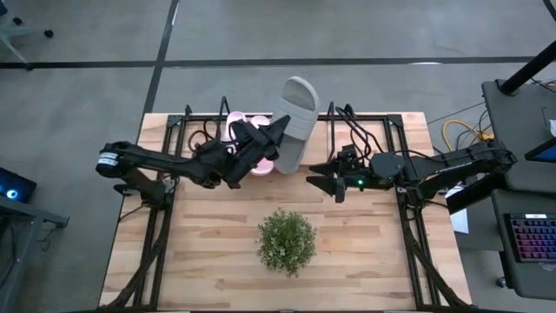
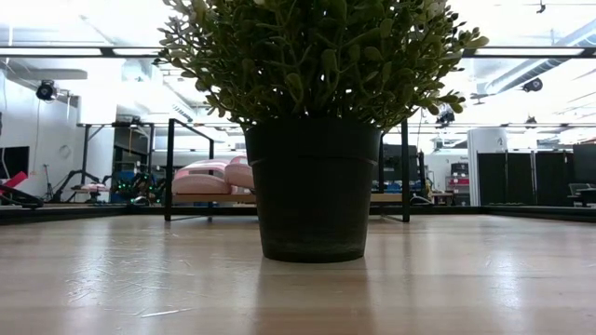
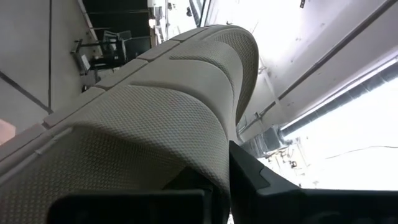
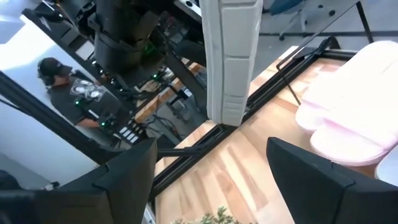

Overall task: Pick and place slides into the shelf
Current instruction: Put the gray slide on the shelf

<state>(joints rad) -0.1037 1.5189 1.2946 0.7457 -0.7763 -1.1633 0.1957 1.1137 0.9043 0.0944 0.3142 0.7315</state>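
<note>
My left gripper (image 1: 271, 132) is shut on a grey slide (image 1: 295, 122) and holds it above the shelf (image 1: 393, 123) at the table's far edge. The right wrist view shows this slide (image 4: 229, 62) edge-on, its lower end above the shelf's black rail. Two pale pink slides (image 1: 246, 130) lie side by side on the shelf board; they also show in the low view (image 2: 212, 177). My right gripper (image 1: 323, 178) hovers open just right of the grey slide, its fingers (image 4: 311, 180) holding nothing. My left gripper grips the grey slide on its left long side (image 1: 280, 135), about mid-length, reaching in from the table's left. In the wrist view the slide's textured face (image 3: 186, 143) runs down between the dark fingers (image 3: 261, 180). The slide is lifted clear and points steeply away from the gripper.
A bushy green plant in a black pot (image 1: 287, 242) stands at the middle of the table, nearer the front; it fills the low view (image 2: 312, 200). Beyond the table a person sits at a desk (image 4: 59, 81). A keyboard (image 1: 532, 239) lies off the table's right side.
</note>
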